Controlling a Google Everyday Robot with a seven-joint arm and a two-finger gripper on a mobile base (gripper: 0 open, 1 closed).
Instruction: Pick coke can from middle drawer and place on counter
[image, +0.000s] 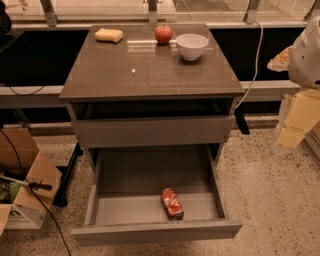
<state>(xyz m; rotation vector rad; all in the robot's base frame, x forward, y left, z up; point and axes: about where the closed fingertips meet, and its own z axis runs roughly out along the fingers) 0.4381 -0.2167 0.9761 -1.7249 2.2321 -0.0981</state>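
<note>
The coke can (172, 203) is red and lies on its side on the pale floor of the middle drawer (155, 232). The drawer is pulled wide open at the bottom of the cabinet, and the can rests right of centre near its front panel. The counter (145, 72) is the glossy dark grey-brown cabinet top above it. My gripper (295, 125) hangs at the far right edge of the view, level with the closed drawer front and well right of the cabinet. It is far from the can and holds nothing that shows.
On the counter's back edge stand a yellow sponge (109, 35), a red apple (163, 34) and a white bowl (192, 46). A closed flat grey drawer front (152, 131) sits above the open drawer. A cardboard box (22, 182) and cables lie on the floor at the left.
</note>
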